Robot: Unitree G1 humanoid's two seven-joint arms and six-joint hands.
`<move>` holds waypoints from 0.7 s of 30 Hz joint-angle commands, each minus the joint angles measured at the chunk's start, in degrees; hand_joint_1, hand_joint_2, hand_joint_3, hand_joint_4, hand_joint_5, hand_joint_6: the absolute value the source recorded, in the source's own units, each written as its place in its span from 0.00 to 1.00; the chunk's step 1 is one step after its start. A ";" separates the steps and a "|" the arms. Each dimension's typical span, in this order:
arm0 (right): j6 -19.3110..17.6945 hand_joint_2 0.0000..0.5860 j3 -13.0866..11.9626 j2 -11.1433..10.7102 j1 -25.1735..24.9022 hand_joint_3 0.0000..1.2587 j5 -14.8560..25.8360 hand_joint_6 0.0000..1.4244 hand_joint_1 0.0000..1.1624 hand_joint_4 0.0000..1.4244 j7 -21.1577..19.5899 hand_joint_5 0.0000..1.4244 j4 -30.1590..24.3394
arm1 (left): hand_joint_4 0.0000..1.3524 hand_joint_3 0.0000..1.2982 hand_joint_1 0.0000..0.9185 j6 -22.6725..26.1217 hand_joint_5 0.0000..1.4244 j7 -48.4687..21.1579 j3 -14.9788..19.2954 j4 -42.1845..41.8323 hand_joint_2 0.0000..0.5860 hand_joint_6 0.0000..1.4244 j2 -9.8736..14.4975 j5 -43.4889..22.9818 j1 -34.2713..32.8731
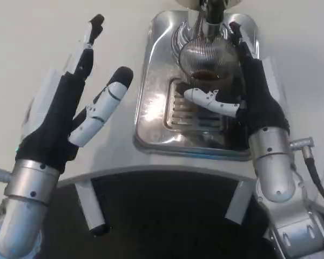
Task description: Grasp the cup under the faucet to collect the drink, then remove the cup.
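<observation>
A clear ribbed cup (206,60) with dark drink in its bottom stands on the steel drip tray (151,108) beneath the faucet (211,11) at the top of the head view. My right hand (247,91) wraps around the cup, its thumb across the near side and its fingers along the right side. My left hand (78,102) hovers over the white table to the left of the tray, fingers spread, holding nothing.
The drip tray has a slotted grate (189,116) in its middle. A black cable (316,175) runs by my right wrist. The dark floor fills the bottom of the view.
</observation>
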 commanded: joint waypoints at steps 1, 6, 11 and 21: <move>-0.96 0.38 1.67 0.70 -1.49 0.20 -0.49 0.32 0.95 0.19 -0.08 0.20 2.28 | 0.00 0.00 0.00 0.43 0.00 0.31 0.71 -0.72 0.43 0.00 0.36 -0.34 1.16; -0.45 0.67 2.97 1.09 -2.84 0.39 -4.40 0.54 1.00 0.33 -4.91 0.37 2.20 | 0.00 0.00 0.00 0.65 0.00 0.27 0.95 -0.86 0.43 0.00 0.39 -0.42 1.12; -0.48 0.75 2.97 1.86 -3.51 0.50 -6.36 0.64 1.00 0.42 -7.84 0.46 2.45 | 0.00 0.00 0.00 0.80 0.00 0.07 0.92 -0.59 0.43 0.00 0.39 -0.54 0.94; -0.43 0.73 2.45 2.03 -2.64 0.59 -6.38 0.70 1.00 0.50 -8.29 0.53 1.84 | 0.00 0.00 0.00 0.57 0.00 -0.10 0.60 -0.26 0.42 0.00 0.44 -0.45 0.72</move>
